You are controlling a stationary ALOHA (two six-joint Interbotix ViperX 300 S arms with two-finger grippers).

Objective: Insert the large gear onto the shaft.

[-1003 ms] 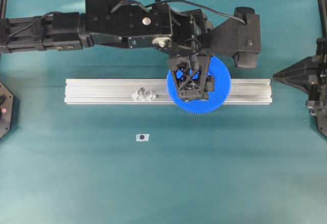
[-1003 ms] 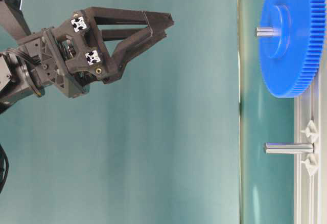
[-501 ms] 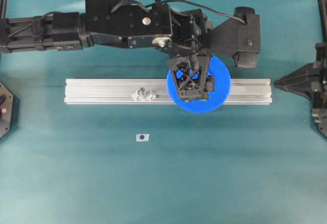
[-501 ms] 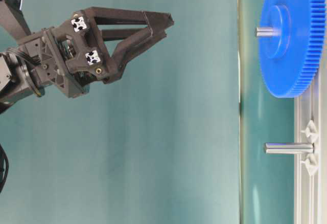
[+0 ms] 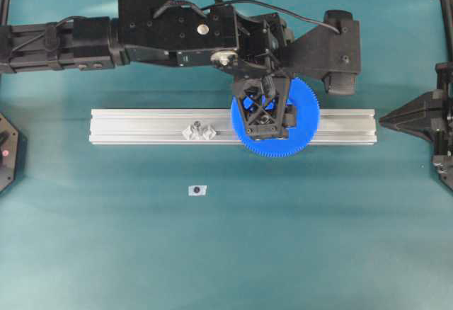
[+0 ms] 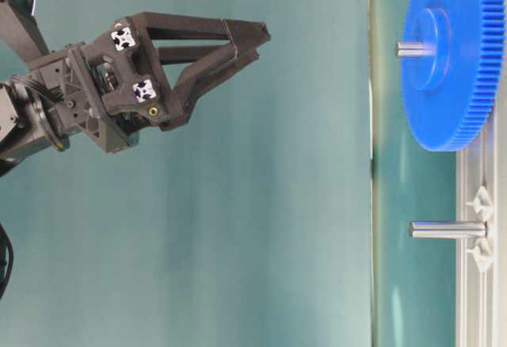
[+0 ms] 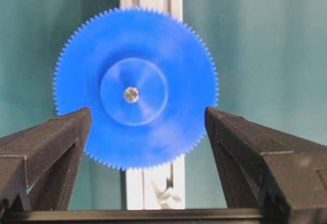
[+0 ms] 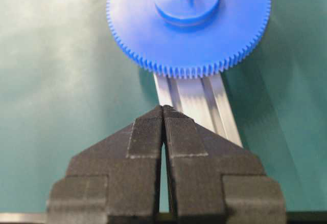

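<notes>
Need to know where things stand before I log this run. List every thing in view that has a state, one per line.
large gear: seated flat on the rail, shaft tip poking through its hub.
shaft: upright, through the gear's centre hole.
left gripper: jaws open, well above the gear, not touching it.
right gripper: jaws shut, empty, away from the gear.
second peg: upright on the rail, bare.
aluminium rail: lying flat on the table.

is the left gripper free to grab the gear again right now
Probably yes. The left gripper hangs open straight above the gear, its fingers above the toothed rim, with nothing between them. The gear sits on the shaft.
</notes>
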